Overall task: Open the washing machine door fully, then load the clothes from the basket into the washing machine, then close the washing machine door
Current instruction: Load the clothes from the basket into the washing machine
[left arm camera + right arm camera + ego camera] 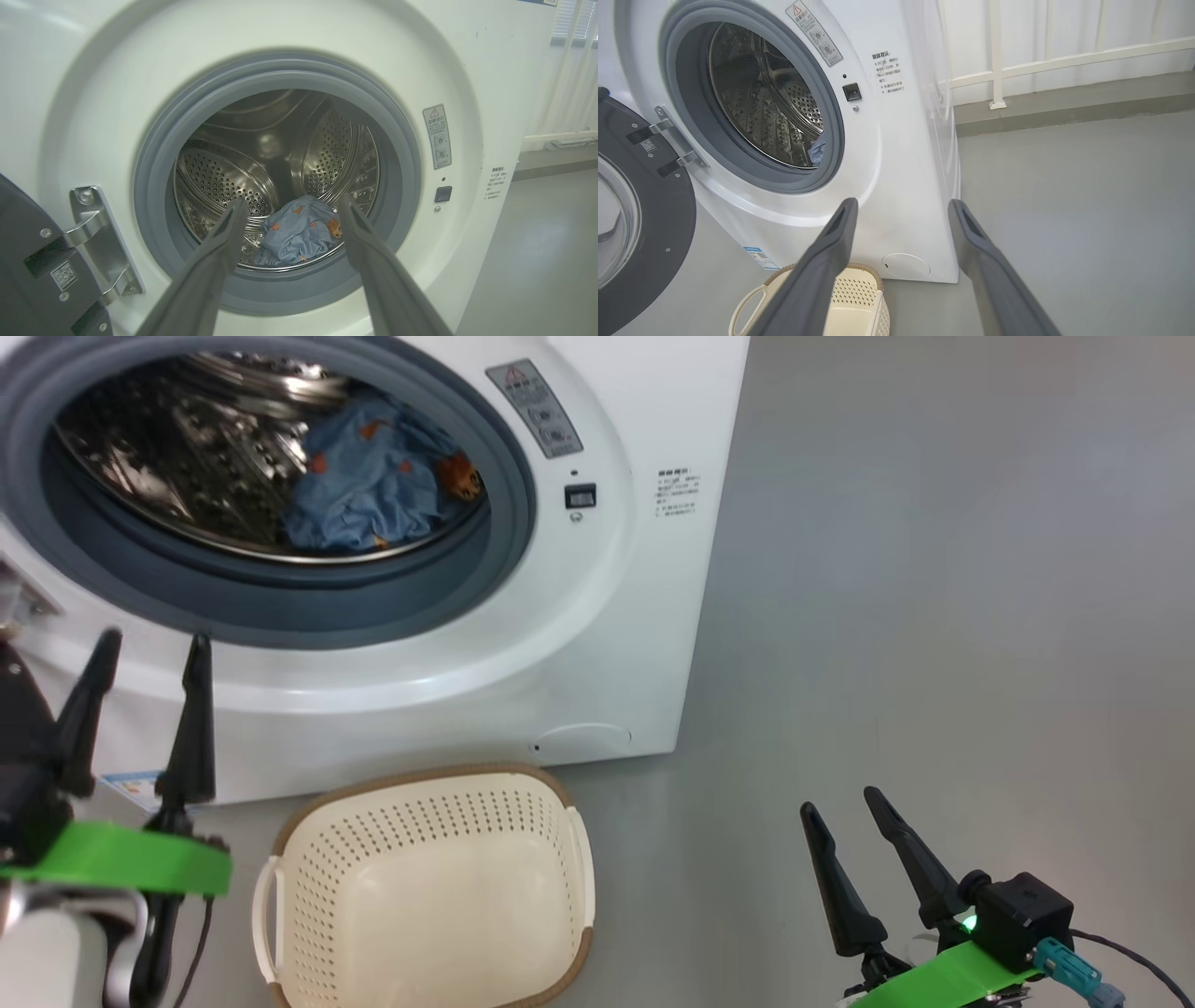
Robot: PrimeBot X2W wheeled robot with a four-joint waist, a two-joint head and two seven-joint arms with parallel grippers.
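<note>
The white washing machine [597, 616] has its round mouth uncovered, and the light-blue clothes [373, 485] with orange prints lie low in the steel drum [299, 231]. The washing machine door [649, 224] is swung wide to the left on its metal hinge [98, 247]. In front of the machine on the floor, the cream basket [429, 887] holds nothing. My left gripper [154, 649] is open, just outside the lower left of the mouth, fingers pointing at the drum. My right gripper [845, 803] is open over the floor, right of the basket.
Grey floor [934, 616] spreads to the right of the machine. A white wall with railing [1064, 46] stands behind it. The door's dark inner face [28, 270] is close on my left arm's left side.
</note>
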